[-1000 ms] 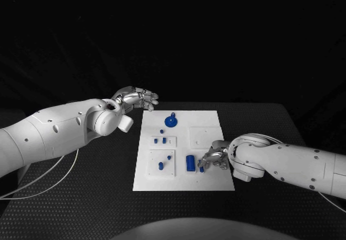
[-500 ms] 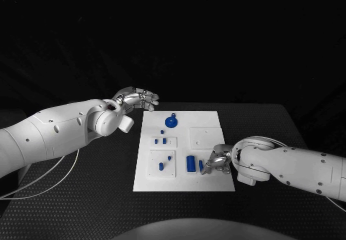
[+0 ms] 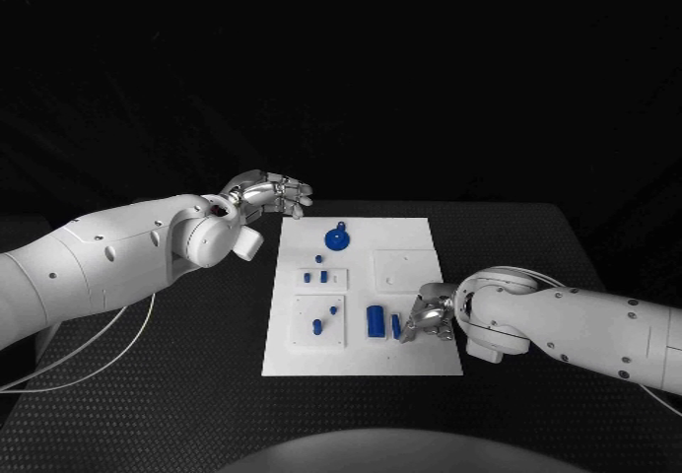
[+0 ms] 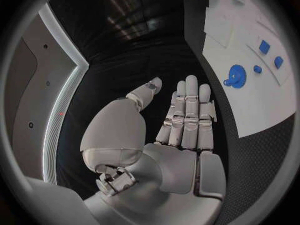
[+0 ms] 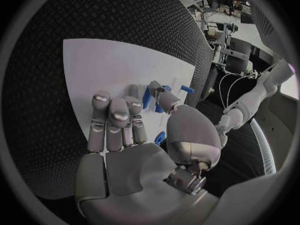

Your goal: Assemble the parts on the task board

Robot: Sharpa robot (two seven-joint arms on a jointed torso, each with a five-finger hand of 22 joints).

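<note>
Matt, woven-textured black tabletop (image 3: 170, 394); smooth matt white plastic task board (image 3: 402, 236); glossy blue plastic parts (image 3: 337, 238); brushed silver metal robot hand (image 3: 424, 317).

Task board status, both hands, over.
Left hand open, off the task board at its far corner. Right hand low over the board beside the blue parts, grip unclear. Nothing in the way.

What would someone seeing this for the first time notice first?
Probably the white task board bright against the black table, dotted with small blue parts such as a round one near its far end. Next, the right hand reaching down at the board's near right side beside a blue block, while the left hand hovers off the far left corner.
</note>
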